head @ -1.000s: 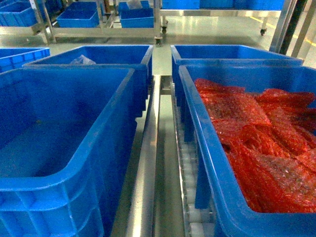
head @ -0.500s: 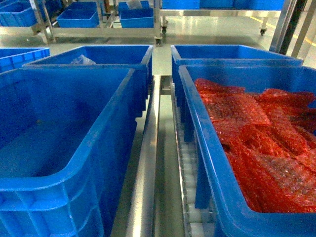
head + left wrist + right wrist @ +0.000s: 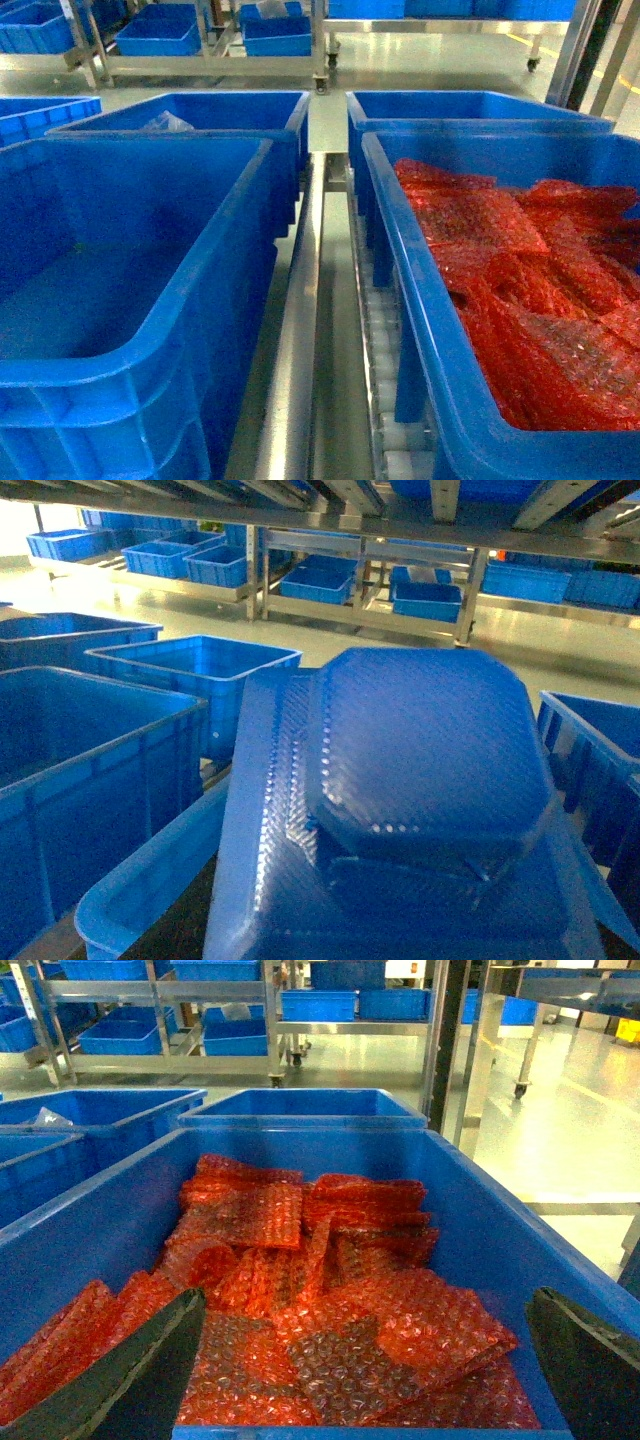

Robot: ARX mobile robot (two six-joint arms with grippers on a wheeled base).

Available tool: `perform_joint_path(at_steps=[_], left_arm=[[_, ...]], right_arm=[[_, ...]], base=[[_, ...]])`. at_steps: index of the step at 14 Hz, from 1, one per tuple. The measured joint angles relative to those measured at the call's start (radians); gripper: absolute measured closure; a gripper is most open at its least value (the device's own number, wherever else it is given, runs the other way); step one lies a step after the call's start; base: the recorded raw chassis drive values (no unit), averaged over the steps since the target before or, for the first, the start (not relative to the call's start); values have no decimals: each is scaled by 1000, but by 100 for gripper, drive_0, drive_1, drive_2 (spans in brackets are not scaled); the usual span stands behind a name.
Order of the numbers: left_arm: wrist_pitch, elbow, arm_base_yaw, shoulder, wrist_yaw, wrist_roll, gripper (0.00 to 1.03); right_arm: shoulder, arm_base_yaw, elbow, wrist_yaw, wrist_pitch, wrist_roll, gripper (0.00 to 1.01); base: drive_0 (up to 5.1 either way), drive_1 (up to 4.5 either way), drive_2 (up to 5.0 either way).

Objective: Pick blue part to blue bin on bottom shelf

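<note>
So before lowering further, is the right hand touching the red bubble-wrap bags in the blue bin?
Apart. In the right wrist view the open right hand hangs above the red bubble-wrap bags, its dark fingers clear of them.

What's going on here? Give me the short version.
A blue moulded plastic part fills the left wrist view, close to the camera; the left claw's dark fingers show at the lower edges, holding it. The right claw hangs open over a large blue plastic bin full of red bubble-wrap bags. The neighbouring large blue bin looks empty. Neither arm shows in the head view.
</note>
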Motion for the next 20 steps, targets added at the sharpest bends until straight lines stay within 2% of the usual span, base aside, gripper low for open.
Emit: perform_joint_path(at_steps=[2,3,4,5,6,7,8,9,10,12,17,20], left_arm=[[0,0,0,0,0,0,60],[-119,32,-23,16,-56,-17,60],[-153,45,-98,64,-114,-13,60],[-116,45,-76,114,-45,-42,60],[-3,62,48,233,51,-97,60],[121,113,176,449,213,-213,60],[199,174,183,690,341,-313,46],[418,109,215,702,450,-250,16],[552,-67,329,552,605,-21,59],[544,-85,343,529,622,-13,67],[513,-137,385,453,666,4,92],[502,-147,398,429,679,5,101]], right_arm=[[0,0,0,0,0,0,3],[0,0,0,0,0,0,3],[0,0,0,0,0,0,3],[0,0,0,0,0,0,3],[0,0,0,0,0,0,3],[0,0,0,0,0,0,3],[0,0,0,0,0,0,3],[0,0,0,0,1,0,3],[0,0,0,0,0,0,3],[0,0,0,0,0,0,3],[0,0,0,0,0,0,3],[0,0,0,0,0,0,3]], base=[[-1,407,-408],[-1,407,-408],[-1,407,-408],[-1,407,-408],[-1,407,-408],[-1,407,-408],[0,0,0],[0,0,0],[0,0,0],[0,0,0],[0,0,0],[0,0,0]])
